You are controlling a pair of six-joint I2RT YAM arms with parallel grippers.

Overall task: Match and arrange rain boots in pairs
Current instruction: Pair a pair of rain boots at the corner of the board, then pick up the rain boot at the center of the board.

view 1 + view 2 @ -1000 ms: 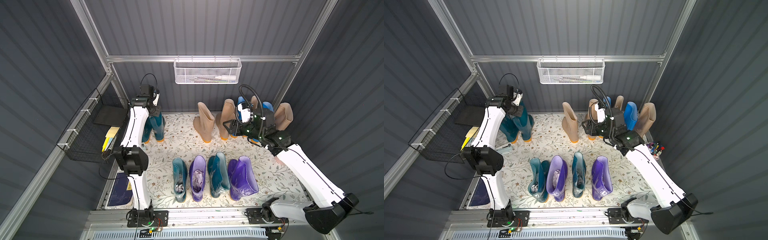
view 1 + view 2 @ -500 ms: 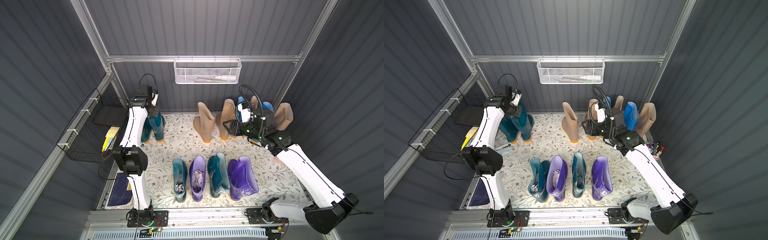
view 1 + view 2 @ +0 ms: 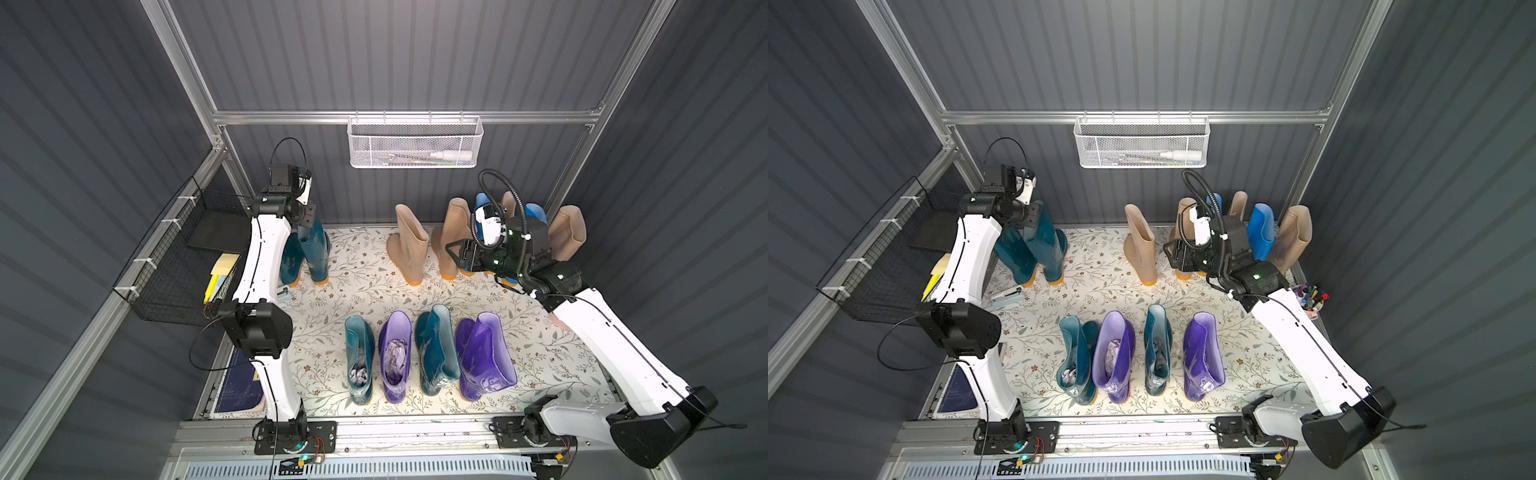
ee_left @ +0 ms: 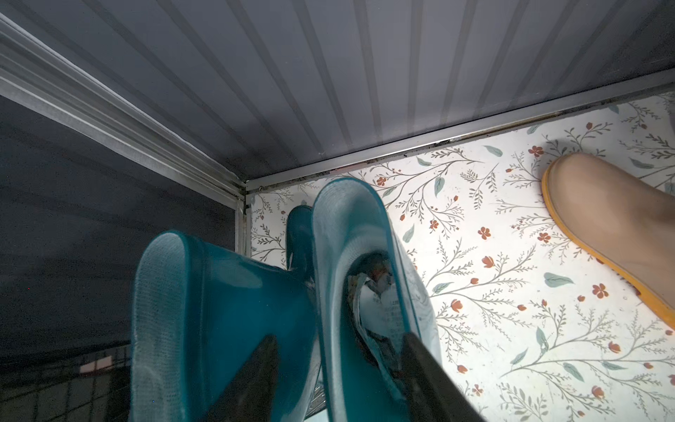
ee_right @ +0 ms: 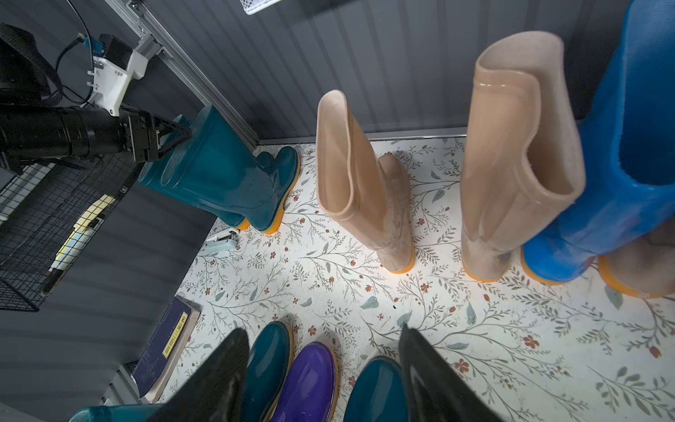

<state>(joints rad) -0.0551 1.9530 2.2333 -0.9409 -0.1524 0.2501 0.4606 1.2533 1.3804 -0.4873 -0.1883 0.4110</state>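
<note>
Two dark teal rain boots (image 3: 316, 249) (image 3: 1050, 249) stand together in the back left corner. My left gripper (image 3: 305, 216) (image 4: 338, 338) is at their tops, open. Its jaws straddle the near wall of one teal boot (image 4: 350, 226), one finger inside the shaft and one outside. My right gripper (image 3: 451, 253) (image 5: 321, 330) hangs open and empty above the floor, beside the beige boots (image 3: 409, 245) (image 5: 511, 146) and blue boots (image 3: 1261, 230) at the back right. In front, two teal boots (image 3: 359, 357) alternate with two purple boots (image 3: 395, 357).
A white wire basket (image 3: 415, 143) hangs on the back rail. A black wire basket (image 3: 187, 257) is fixed to the left wall. A stapler (image 3: 1009, 297) lies on the floral floor near the teal pair, a book (image 5: 168, 343) by the left edge, a pen cup (image 3: 1308, 297) at the right.
My left gripper's jaws have spread apart from shut at the teal boot's top. The right arm and all boots stay where they were.
</note>
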